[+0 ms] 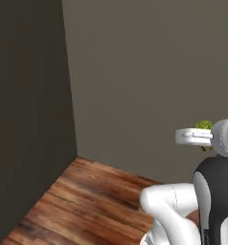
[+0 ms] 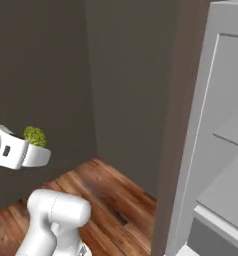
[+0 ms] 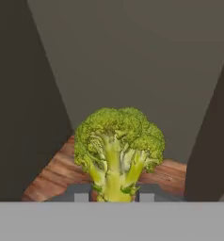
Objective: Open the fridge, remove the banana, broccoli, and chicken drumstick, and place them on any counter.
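Observation:
A green bushy broccoli [image 3: 117,141] with a pale stem stands upright between my gripper's [image 3: 114,196] two grey fingertips [image 3: 82,196], which are shut on its stem. From the left base view the broccoli [image 1: 203,125] peeks above the white hand at the right edge, held high above the floor. In the right base view the same broccoli [image 2: 34,135] sits on top of the hand at the left. The fridge [image 2: 226,145] stands open at the right of that view, its grey shelved interior showing.
Dark grey-brown walls [image 1: 135,72] meet in a corner ahead. A wooden floor [image 1: 92,201] lies below. A dark brown panel [image 2: 168,130] stands beside the fridge. My white arm [image 2: 56,220] folds low in front of the base.

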Tool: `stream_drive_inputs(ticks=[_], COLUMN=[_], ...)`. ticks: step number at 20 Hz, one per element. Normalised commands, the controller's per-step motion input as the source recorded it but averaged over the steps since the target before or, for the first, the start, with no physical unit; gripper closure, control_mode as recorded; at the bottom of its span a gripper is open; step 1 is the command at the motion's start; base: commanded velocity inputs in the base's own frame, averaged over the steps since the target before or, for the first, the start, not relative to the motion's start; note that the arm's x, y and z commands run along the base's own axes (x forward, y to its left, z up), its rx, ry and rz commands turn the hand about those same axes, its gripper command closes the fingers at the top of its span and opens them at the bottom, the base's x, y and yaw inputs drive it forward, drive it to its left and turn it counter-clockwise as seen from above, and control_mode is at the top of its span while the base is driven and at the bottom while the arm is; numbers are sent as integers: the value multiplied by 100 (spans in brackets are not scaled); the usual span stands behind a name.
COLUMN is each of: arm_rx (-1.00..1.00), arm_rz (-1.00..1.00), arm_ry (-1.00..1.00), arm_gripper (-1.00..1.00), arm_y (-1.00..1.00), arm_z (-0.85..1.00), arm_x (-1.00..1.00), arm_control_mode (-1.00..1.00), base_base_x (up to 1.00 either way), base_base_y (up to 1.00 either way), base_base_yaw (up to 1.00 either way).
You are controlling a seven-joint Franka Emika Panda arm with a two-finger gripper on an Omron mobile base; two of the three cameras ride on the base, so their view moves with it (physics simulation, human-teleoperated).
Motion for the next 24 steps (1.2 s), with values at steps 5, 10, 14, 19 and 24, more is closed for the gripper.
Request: stream_drive_inputs(ticks=[5, 10, 14, 19, 24], arm_rx=[0, 0, 0, 0, 0], arm_rz=[0, 0, 0, 0, 0], arm_ry=[0, 0, 0, 0, 0], arm_gripper=[100, 100, 100, 100, 100], arm_y=[0, 0, 0, 0, 0], arm_z=[0, 0, 0, 0, 0], arm_x=[0, 0, 0, 0, 0], arm_control_mode=[100, 100, 100, 100, 100], base_base_x=[-7, -2, -4, -6, -6], base_base_y=[1, 0, 0, 0, 0], base_base_yaw=[100, 100, 100, 100, 100])
